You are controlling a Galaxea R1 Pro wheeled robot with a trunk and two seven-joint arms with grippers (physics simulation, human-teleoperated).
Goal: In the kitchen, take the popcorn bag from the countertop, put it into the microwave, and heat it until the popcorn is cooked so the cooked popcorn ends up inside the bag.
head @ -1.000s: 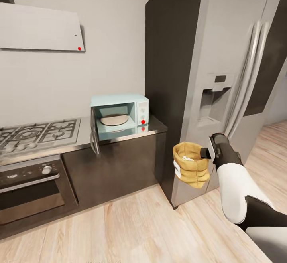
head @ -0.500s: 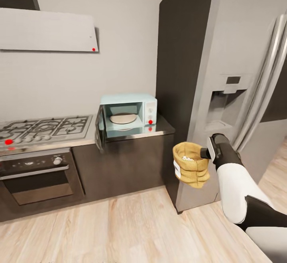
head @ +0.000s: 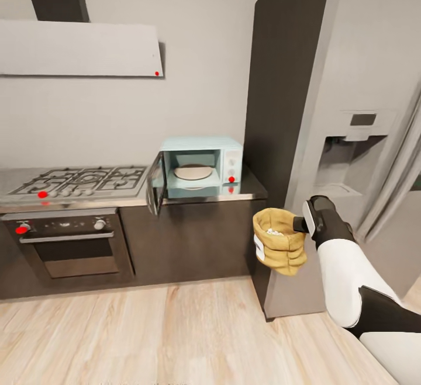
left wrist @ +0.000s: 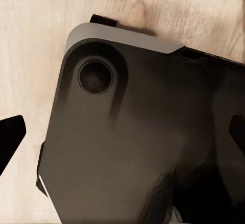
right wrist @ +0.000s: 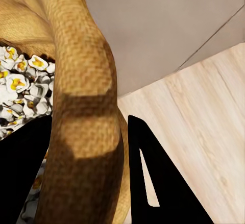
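We see right hand [head: 299,224] pinching rolled rim of crumpled tan popcorn bag [head: 279,248], held in air. Boxy mint microwave [head: 202,165], door open, near centre of view on steel bench [head: 245,189]. Left hand's grip unclear.

A pale grey wall [head: 193,52] fills the upper left of the frame, with a flat range hood [head: 79,49] mounted above a gas hob [head: 82,179]. A built-in oven [head: 67,243] sits among dark cabinets [head: 190,242]. A tall steel refrigerator [head: 356,110] stands at right on light wood flooring [head: 158,338].
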